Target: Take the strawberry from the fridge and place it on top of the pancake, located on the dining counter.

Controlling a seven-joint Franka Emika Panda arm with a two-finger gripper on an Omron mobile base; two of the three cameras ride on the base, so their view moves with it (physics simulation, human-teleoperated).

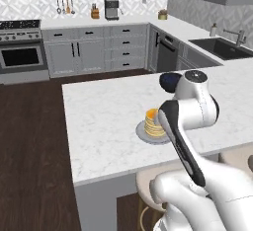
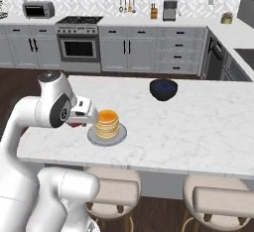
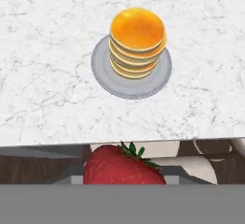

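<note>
The strawberry (image 3: 122, 166), bright red with green leaves, sits at the bottom of the hand view with my gripper (image 3: 122, 176) shut on it. In the right base view the gripper (image 2: 79, 118) hovers over the near edge of the dining counter (image 2: 198, 127), just left of the pancake (image 2: 107, 122), and a bit of red (image 2: 74, 125) shows under it. The pancake (image 3: 138, 39) is a tan-orange stack on a round grey plate (image 3: 103, 72); it also shows as the pancake (image 1: 153, 122) beside my forearm. The fridge is out of view.
A dark blue bowl (image 2: 163, 89) stands on the counter behind the plate, to its right. Round pale stools (image 2: 115, 190) line the near side under the counter edge. Grey cabinets, stove (image 2: 78, 41) and sink (image 1: 221, 47) run along the far walls.
</note>
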